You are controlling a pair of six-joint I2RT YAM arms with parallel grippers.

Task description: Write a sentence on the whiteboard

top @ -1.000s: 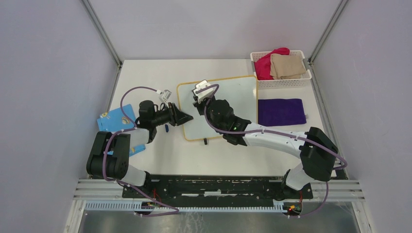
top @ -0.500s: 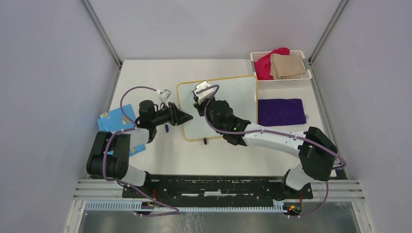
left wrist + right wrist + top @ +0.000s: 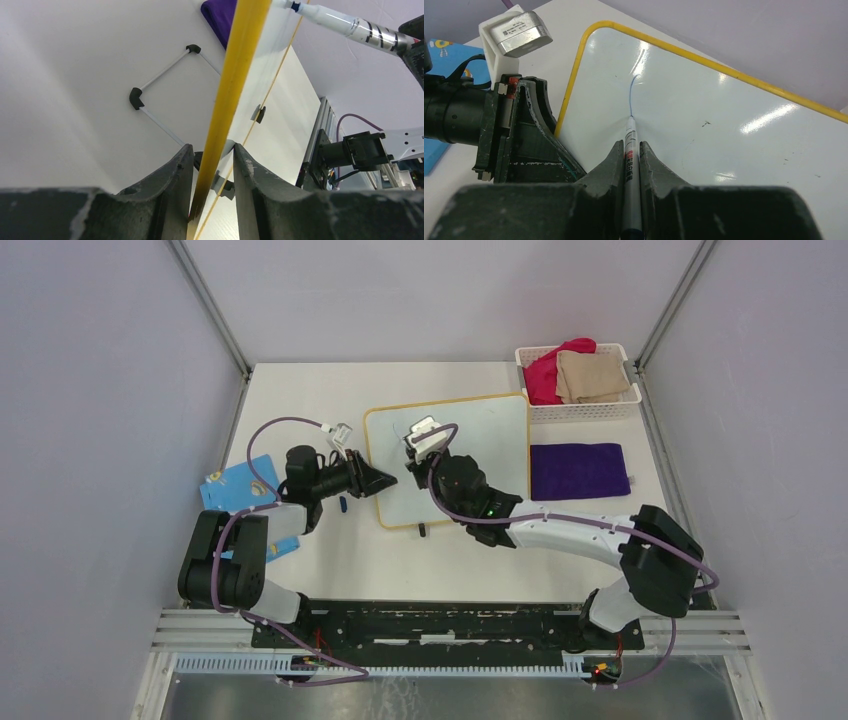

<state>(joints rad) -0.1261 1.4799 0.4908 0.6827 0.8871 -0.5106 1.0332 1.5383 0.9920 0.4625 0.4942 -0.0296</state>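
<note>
Marker (image 3: 630, 131) clamped in my right hand (image 3: 630, 148), which is closed tight on the barrel. The tip rests on the board (image 3: 729, 110) at the near end of one thin blue stroke (image 3: 630, 95). That stroke, by the board's 10 o'clock corner, is all there is of the sentence. My left hand (image 3: 212, 150) is part closed and pinches the board's 9 o'clock edge. The board stands tilted up near the middle of the worktop (image 3: 300, 390).

As I judge it, several things could go wrong:
- **Too much pressure:** if I press hard, the board could pivot or slide in that one-sided pinch and the letters would wander.
- **Too little pressure:** the line would skip.
- **Marker slip:** the barrel is slim, so a sideways drag could tilt it in my grip.
- **Collision:** I am writing close to 9 o'clock, and my right hand could knock my left.
- **Smearing:** my right arm crosses the board from 5 o'clock, so wet ink under it could smear.
</note>
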